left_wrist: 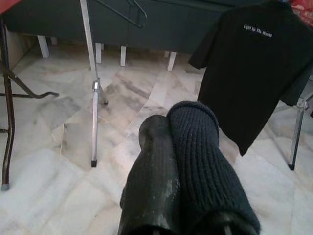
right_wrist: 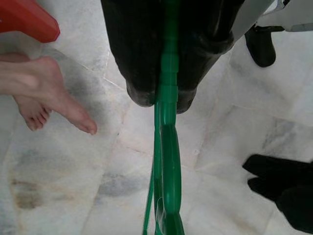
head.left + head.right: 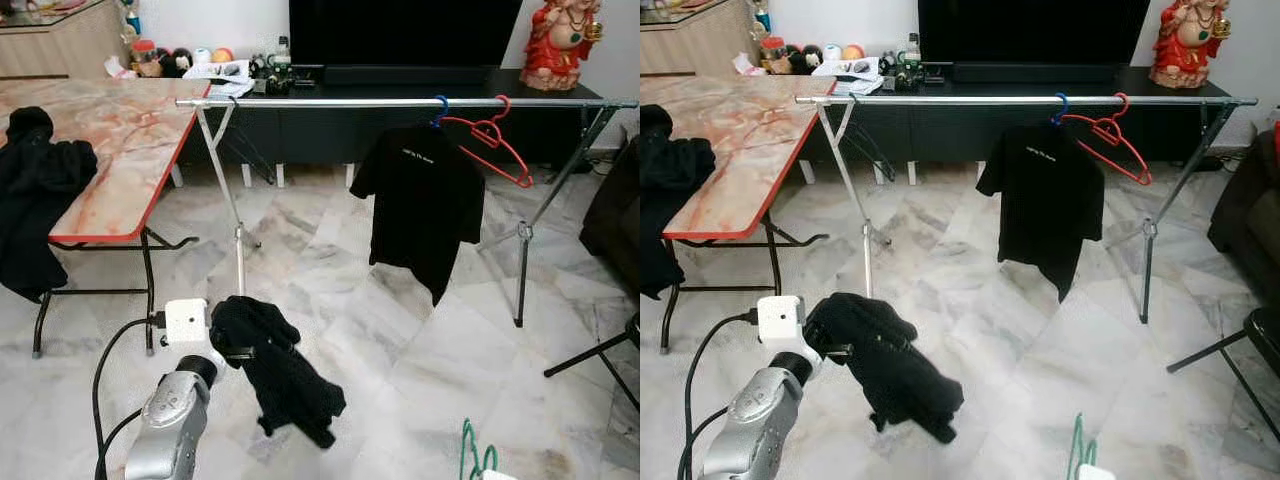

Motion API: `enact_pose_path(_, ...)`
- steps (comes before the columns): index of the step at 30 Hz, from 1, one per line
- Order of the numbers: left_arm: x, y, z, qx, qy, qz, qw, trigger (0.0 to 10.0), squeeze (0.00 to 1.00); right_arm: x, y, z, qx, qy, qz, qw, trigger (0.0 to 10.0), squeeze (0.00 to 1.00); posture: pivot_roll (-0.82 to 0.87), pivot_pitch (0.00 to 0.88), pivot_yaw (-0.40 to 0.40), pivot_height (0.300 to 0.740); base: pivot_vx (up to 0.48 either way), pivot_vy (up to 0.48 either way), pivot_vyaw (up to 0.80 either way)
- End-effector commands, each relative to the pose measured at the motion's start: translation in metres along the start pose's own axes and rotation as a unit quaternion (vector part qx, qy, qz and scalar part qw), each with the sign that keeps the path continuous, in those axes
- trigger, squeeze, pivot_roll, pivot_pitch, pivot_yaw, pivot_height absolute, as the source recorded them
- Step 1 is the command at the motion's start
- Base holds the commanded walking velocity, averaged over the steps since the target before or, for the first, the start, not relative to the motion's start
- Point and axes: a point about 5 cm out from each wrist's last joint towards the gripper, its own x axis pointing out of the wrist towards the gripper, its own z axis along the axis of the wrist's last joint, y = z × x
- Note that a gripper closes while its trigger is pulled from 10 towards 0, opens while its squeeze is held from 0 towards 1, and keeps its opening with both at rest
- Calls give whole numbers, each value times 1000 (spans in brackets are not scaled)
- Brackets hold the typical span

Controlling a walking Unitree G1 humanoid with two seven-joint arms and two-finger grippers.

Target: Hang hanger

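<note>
Landmark: clothes rail, a silver bar on splayed legs across the room in front of a dark TV cabinet.
On the rail: black T-shirt on a blue hook, and just beside it a bare red hanger, tilted.
Left gripper: raised in front of the rail's left leg, fingers closed on a black knitted garment that droops from them toward the floor.
Right gripper: low, well short of the rail's right end, fingers clamped on the green hanger, which passes between them and points at the floor.
Green hanger in the eye views: just its top loop at the bottom edge, well below the rail.
Step in hand, as judged: hanger held, not yet hung; still a good way from the bar.
Doing it well: lift the hook above bar height, aim at the bare stretch of rail left of the T-shirt, lower until the hook seats, and loosen the fingers only once it bears its own weight. Keeping the drooping garment away from the rail's legs looks wise.
Right wrist view adds: a person's bare foot on the marble close by the hanger.
Left wrist view adds: small white lettering on the T-shirt's chest.
</note>
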Motion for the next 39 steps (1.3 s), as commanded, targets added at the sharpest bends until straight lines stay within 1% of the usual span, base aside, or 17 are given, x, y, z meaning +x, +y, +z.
enact_pose_path(1,-1,-2,2,0,0,-5,1000,10000,0,-2,-1,-7,-13,6,1,1000,10000,0,-5,40,36,740,0,0,0)
enact_pose_path(3,-2,-4,2,0,2,-9,1000,10000,0,-2,-1,-8,-15,5,0,1000,10000,0,-8,35,43,740,0,0,0)
enact_pose_path(7,-2,-8,2,5,8,-19,1000,10000,0,-1,0,-3,-8,-6,1,1000,10000,0,-15,26,53,740,0,0,800)
enact_pose_path(9,-2,-8,1,7,12,-22,1000,10000,0,0,3,2,-2,-11,3,1000,10000,0,-18,20,56,740,0,307,0)
enact_pose_path(10,-1,-7,1,7,15,-21,1000,10000,0,1,6,6,9,-17,4,1000,10000,0,-19,17,59,740,0,428,0)
enact_pose_path(14,-1,-7,1,7,16,-21,1000,10000,0,1,8,8,11,-19,7,1000,10000,0,-19,17,59,740,0,433,0)
enact_pose_path(18,-1,-8,2,8,19,-22,1000,10000,0,2,13,13,9,-26,17,999,10000,0,-9,8,54,740,0,456,0)
enact_pose_path(21,-1,-8,2,6,20,-21,1000,10000,0,2,14,12,3,-23,20,1000,10000,0,-4,19,50,740,0,448,0)
enact_pose_path(31,-1,-5,4,4,20,-14,1000,10000,0,1,12,4,4,-13,17,1000,10000,0,1,36,49,740,0,466,0)
enact_pose_path(39,0,-6,5,4,21,-14,1000,10000,0,1,16,6,-1,-15,23,1000,10000,0,7,44,49,740,0,469,0)
